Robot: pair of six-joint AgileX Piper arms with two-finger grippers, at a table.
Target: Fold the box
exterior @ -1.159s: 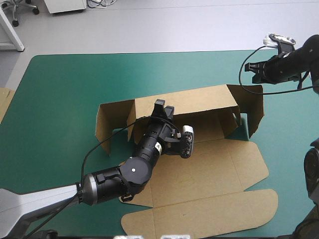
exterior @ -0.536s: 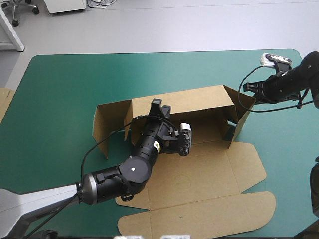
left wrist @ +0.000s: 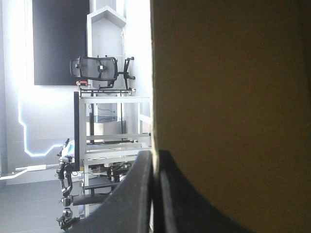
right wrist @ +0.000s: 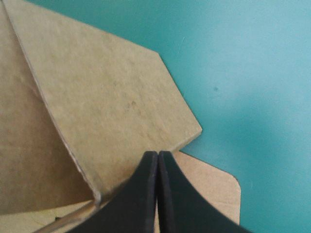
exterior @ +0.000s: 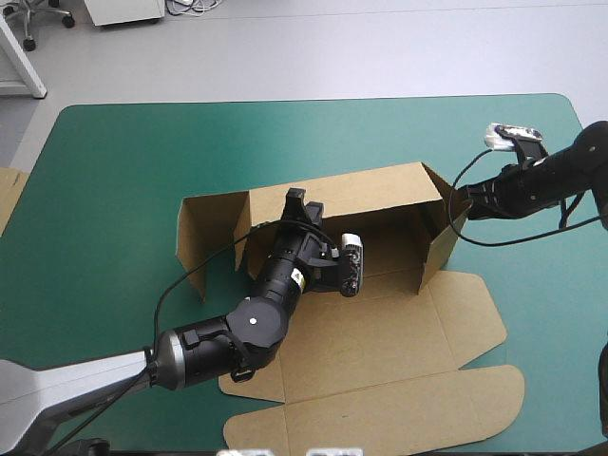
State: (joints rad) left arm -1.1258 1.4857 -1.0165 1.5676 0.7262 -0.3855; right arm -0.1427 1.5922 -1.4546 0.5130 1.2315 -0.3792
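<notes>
Box (exterior: 385, 258) sits mid-table on the teal-green cover (exterior: 114, 171), partly formed. The far wall (exterior: 366, 188) is up, the left end flap (exterior: 211, 233) stands out at an angle, and the right end flap (exterior: 443, 226) is angled inward over the floor of the box. Not done: near panel (exterior: 380, 328) and lid (exterior: 380, 418) lie flat toward the near edge, no near wall is raised, nothing looks tucked. I judge it under halfway. Left arm reaches in from the near left across the flat board. The left gripper (exterior: 300, 201) is at the far wall's top edge, fingers pressed nearly together with the board edge pinched between them, clear in the left wrist view. Right arm comes in low from the right. The right gripper (exterior: 464, 197) has its fingers pressed together into one point, tip against the right end flap's outer face, seemingly pushing rather than gripping.
</notes>
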